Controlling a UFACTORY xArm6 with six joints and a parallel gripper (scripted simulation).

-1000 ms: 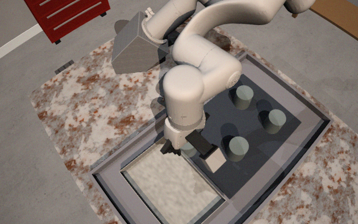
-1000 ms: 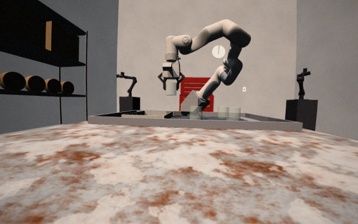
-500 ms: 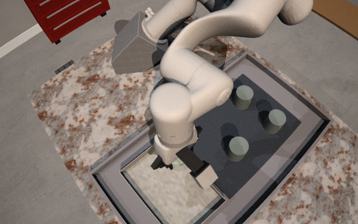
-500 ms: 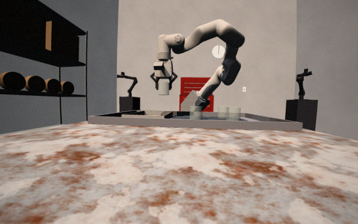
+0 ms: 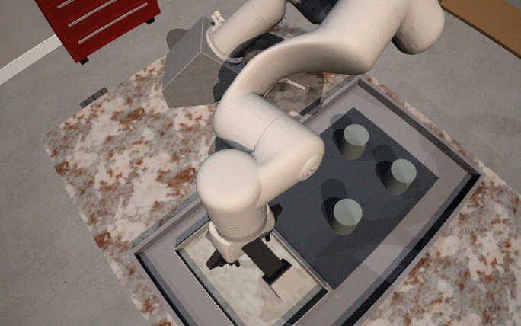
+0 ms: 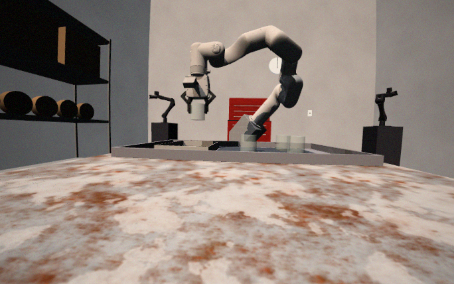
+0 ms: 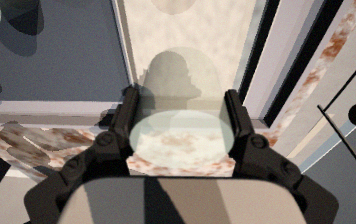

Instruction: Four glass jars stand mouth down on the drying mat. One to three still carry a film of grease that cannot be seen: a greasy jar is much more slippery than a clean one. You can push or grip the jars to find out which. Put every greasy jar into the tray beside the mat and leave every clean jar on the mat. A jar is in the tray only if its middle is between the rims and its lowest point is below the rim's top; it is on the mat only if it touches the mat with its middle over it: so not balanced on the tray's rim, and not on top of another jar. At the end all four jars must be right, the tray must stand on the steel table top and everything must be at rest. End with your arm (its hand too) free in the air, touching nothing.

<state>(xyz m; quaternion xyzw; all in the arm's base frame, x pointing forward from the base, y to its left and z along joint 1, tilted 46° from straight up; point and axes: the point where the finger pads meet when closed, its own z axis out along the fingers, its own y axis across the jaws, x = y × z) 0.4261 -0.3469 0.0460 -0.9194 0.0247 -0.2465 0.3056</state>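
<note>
Red-blotched stone spreads across the worktop point(image 5: 161, 142) point(image 6: 214, 214) from above, three upright jars standing apart on the mat point(image 5: 307, 238). From outside, the jaws point(image 6: 198, 109) pinch a fourth jar point(image 6: 198, 112) point(image 7: 181, 140), raised well above the tray point(image 6: 187, 146) point(image 7: 126, 50). At the wrist, dark fingers flank its glass, the tray beyond.

4 jars point(image 5: 347, 217) point(image 6: 198, 111) point(image 7: 181, 140), 1 tray point(image 5: 202, 285) point(image 6: 182, 147) point(image 7: 126, 45), 1 mat point(image 5: 307, 226) point(image 6: 229, 148) point(image 7: 65, 60), 1 pincer point(image 5: 245, 257) point(image 6: 198, 109) point(image 7: 181, 102).
</note>
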